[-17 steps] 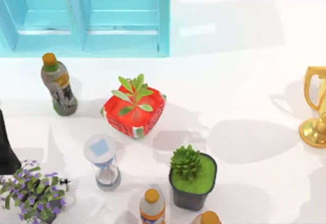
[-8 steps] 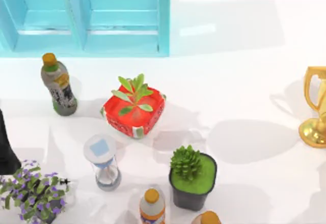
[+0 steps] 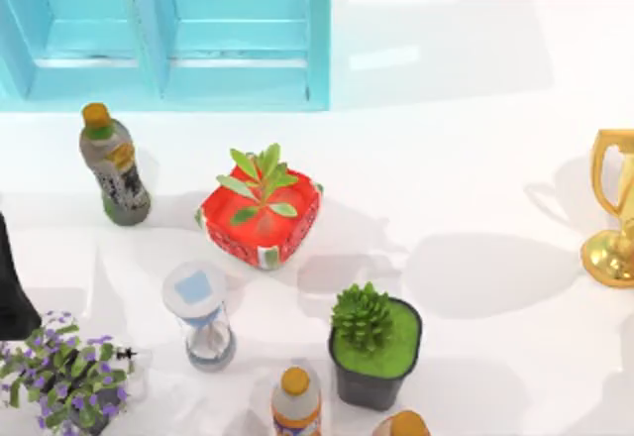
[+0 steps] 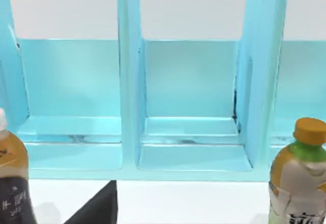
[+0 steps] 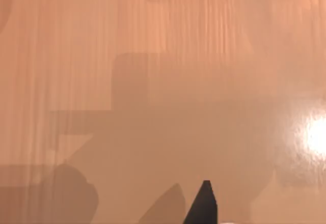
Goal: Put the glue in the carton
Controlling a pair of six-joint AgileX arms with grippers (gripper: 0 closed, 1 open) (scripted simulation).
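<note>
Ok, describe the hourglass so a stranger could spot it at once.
Find the blue carton at the top view's upper left. Below it sits a red planter, and lower still, slightly left, stands the hourglass. It alone is clear glass with a pale blue top; its neighbours are plants and orange-capped bottles.

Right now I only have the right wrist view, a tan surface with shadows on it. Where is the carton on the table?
Observer: In the top view the blue carton stands at the back of the table, on the left side.
Operator: What stands closest in front of it?
Observer: An upright drink bottle with an orange cap, toward the left, and a red pot holding a green plant to its right.
Operator: Can anything go into the carton?
Observer: Likely. The left wrist view faces the carton, and its middle compartment is open towards the camera with a bare floor.
</note>
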